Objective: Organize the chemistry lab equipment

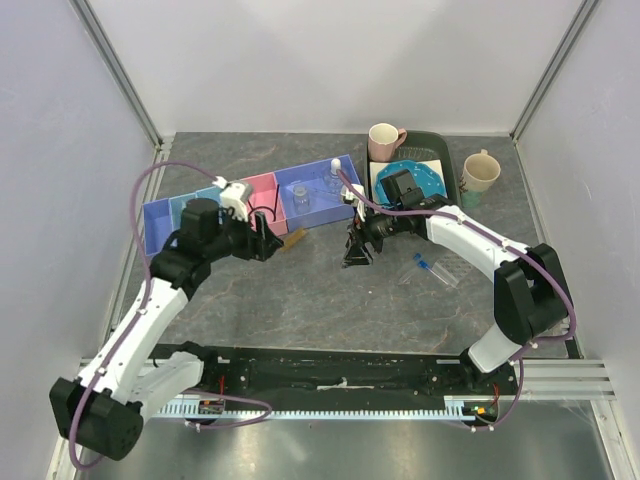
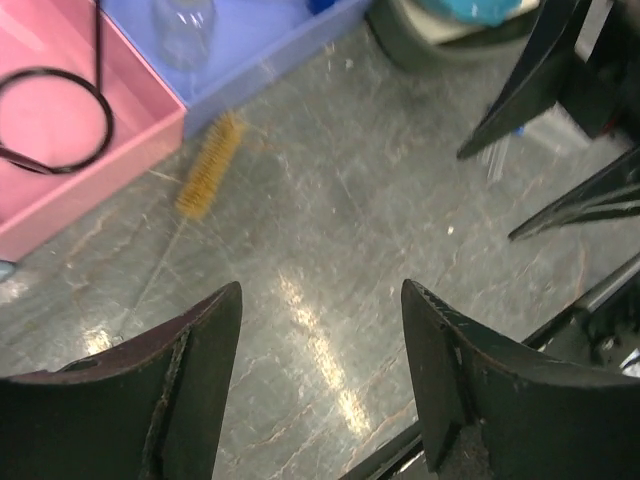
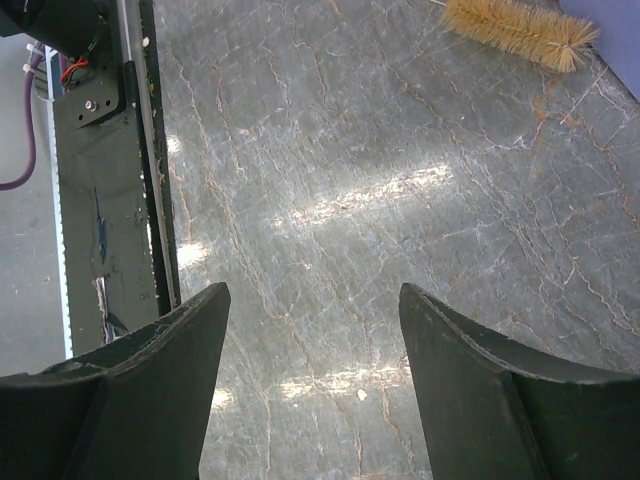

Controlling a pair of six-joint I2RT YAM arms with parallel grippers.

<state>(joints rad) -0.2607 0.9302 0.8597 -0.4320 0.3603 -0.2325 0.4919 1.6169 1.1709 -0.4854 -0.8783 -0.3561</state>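
The left arm (image 1: 127, 338) and right arm (image 1: 466, 236) were built of white links joined by black joints. A purple cable (image 1: 141, 190) was run along each. The fingers (image 2: 192, 398) were made black, wedge-shaped, with scuffed edges.

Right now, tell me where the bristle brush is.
In the left wrist view, the brush lies on the table, just outside the pink compartment, upper left.

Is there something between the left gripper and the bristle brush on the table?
Nothing visible. Only table surface lies between the open left gripper and the bristle brush, which rests beside the pink tray.
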